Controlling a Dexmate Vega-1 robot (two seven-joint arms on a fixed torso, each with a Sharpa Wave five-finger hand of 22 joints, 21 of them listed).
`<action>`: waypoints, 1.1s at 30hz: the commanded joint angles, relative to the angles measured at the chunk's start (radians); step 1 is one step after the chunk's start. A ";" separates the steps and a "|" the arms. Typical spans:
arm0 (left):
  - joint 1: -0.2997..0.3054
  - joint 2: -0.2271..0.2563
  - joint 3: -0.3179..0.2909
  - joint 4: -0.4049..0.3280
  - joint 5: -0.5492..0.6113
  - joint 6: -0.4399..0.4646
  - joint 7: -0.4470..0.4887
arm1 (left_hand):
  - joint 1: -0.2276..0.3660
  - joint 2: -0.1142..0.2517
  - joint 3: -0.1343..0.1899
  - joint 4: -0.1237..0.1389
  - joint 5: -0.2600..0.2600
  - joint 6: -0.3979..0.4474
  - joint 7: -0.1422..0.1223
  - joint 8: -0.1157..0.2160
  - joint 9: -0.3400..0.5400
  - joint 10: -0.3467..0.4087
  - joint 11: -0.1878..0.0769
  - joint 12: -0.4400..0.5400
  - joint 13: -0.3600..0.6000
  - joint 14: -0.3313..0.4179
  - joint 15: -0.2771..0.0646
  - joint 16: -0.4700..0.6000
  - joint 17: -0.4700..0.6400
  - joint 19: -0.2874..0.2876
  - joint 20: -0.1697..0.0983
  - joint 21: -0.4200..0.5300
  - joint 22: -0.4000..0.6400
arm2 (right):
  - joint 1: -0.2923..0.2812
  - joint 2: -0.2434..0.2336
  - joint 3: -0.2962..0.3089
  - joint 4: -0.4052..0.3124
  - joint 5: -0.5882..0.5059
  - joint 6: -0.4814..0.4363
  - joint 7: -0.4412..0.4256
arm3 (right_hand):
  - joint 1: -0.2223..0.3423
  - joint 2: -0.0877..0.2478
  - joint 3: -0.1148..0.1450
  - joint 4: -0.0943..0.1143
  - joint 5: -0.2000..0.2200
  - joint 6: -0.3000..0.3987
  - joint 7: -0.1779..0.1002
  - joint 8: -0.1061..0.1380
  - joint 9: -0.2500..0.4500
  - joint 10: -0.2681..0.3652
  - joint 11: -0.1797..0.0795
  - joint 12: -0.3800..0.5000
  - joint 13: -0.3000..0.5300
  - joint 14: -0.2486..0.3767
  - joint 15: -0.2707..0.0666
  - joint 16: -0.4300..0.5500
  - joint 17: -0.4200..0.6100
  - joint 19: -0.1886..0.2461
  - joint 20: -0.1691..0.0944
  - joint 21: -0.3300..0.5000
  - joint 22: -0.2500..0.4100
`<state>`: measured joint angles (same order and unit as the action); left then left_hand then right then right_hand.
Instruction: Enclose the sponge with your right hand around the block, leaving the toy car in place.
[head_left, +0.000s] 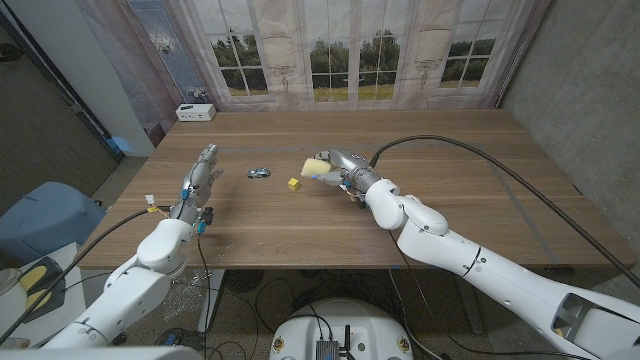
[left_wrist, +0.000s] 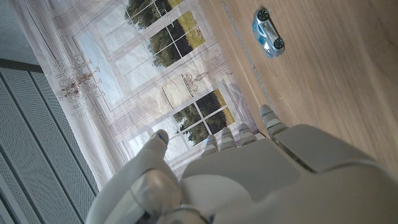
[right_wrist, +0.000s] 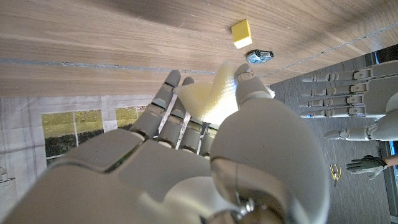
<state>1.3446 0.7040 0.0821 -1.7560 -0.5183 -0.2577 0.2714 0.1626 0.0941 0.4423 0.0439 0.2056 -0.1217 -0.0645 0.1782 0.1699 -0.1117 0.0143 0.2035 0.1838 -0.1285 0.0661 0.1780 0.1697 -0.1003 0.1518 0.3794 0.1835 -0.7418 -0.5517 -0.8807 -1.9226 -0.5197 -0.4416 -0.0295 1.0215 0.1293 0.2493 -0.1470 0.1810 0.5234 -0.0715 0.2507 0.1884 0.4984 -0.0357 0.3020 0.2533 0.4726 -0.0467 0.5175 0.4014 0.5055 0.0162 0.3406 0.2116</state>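
From the head view, the right hand (head_left: 333, 168) held a pale yellow wedge-shaped foam sponge (head_left: 316, 165) pinched in its fingers, above the middle of the wooden tabletop (head_left: 450, 160), toward the far edge. A small yellow cube block (head_left: 293, 184) sat just beside the sponge on the side nearer the front edge, and a small silvery-blue toy car (head_left: 259, 173) stood a little farther toward the left edge, apart from both. The left hand (head_left: 197, 180) waited near the left edge with fingers extended and nothing in it. A white box (head_left: 195, 112) sat at the far left corner.

The left wrist view showed the toy car (left_wrist: 269, 32) close up on bare wood, untouched, past the fingers (left_wrist: 239, 135) of the left hand, which were loosely straight and apart.

The right wrist view gave what the head view could not: the sponge (right_wrist: 208, 96) was gripped between thumb and fingers (right_wrist: 166, 99), its tip pointing toward the block (right_wrist: 241, 33), with the toy car (right_wrist: 259, 56) close beside that block. The sponge was held clear of the wood.

By my judgement the sponge was already secured and the carry was under way. The next move would call for closing it around the block without brushing the car.
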 joint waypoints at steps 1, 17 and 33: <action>-0.003 -0.006 0.000 0.012 0.000 -0.016 -0.005 | 0.009 -0.001 0.002 -0.005 -0.002 -0.003 -0.004 0.002 0.002 -0.004 -0.002 -0.002 0.002 -0.004 -0.004 0.004 0.003 0.002 0.011 -0.005 0.006 | 0.077 0.052 -0.052 0.099 0.004 0.044 0.024 | -0.001 0.005 0.007 0.003 0.000 0.009 0.002 -0.006 0.003 0.004 0.001 -0.004 0.003 -0.004 -0.120 -0.003 0.005 -0.008 -0.002 0.007 0.005; -0.001 -0.005 -0.001 0.009 -0.004 -0.012 -0.004 | 0.012 0.000 0.004 -0.010 -0.003 -0.003 -0.003 0.002 0.002 -0.006 0.000 -0.002 0.002 -0.007 -0.007 0.002 0.003 0.004 0.008 -0.007 0.007 | 0.158 0.125 -0.105 0.235 0.015 0.094 0.042 | 0.009 0.004 0.009 -0.001 -0.001 0.008 0.001 -0.014 0.003 -0.002 0.001 -0.009 0.006 -0.013 -0.123 -0.006 0.009 -0.015 -0.004 0.010 0.006; 0.003 -0.006 -0.001 0.002 -0.003 -0.007 0.004 | 0.013 0.001 0.004 -0.014 -0.004 -0.004 -0.002 0.002 0.002 -0.007 0.002 -0.003 0.002 -0.010 -0.010 0.002 0.003 0.003 0.006 -0.011 0.007 | 0.209 0.175 -0.148 0.343 0.040 0.130 0.061 | 0.011 0.005 0.009 -0.001 0.000 0.003 0.001 -0.020 0.004 -0.012 0.001 -0.015 0.008 -0.025 -0.120 -0.013 0.010 -0.019 -0.003 0.014 0.006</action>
<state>1.3428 0.6982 0.0818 -1.7458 -0.5224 -0.2711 0.2665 0.1625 0.0941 0.4422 0.0357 0.2057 -0.1217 -0.0643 0.1782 0.1699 -0.1117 0.0143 0.2035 0.1837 -0.1339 0.0608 0.1780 0.1697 -0.1003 0.1517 0.3695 0.1887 -0.5714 -0.4127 -0.9976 -1.6554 -0.4943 -0.3385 0.0175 1.0268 0.1345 0.2547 -0.1525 0.1810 0.5233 -0.0715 0.2352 0.1883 0.4907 -0.0356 0.2883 0.2581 0.4491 -0.0450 0.5061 0.4060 0.4873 0.0126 0.3445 0.2164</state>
